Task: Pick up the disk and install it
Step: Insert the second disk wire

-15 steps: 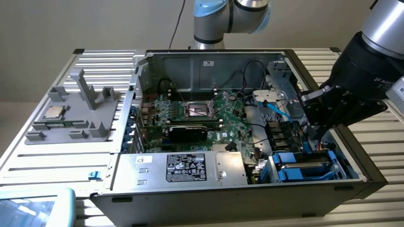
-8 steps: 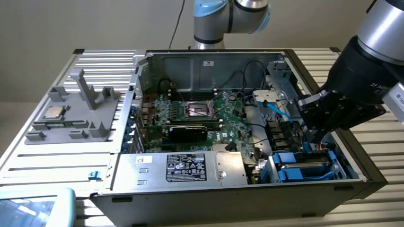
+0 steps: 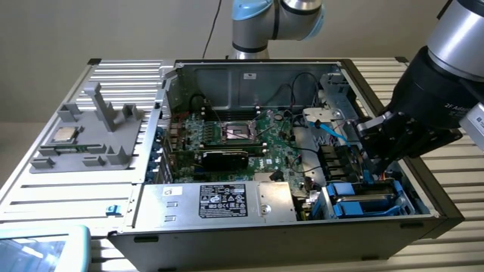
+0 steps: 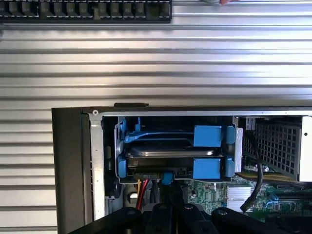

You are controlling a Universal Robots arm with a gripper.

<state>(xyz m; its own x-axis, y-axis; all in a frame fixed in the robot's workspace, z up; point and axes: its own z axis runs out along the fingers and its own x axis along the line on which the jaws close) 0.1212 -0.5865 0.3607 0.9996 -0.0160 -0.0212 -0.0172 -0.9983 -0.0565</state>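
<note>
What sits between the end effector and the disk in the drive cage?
A blue connector and cables. The disk already sits in the drive cage in its blue carrier. The end effector, shut and holding nothing, is right at the cage's open face, next to the red cable under the disk.

An open case [image 3: 151,241] is seen, with motherboard [image 3: 242,141], power supply [image 3: 219,201]; a grey fixture [image 3: 90,136] stands beside.

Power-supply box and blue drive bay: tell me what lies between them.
In the exterior view, green motherboard edge and dark cables separate power-supply box from blue drive bay.
</note>
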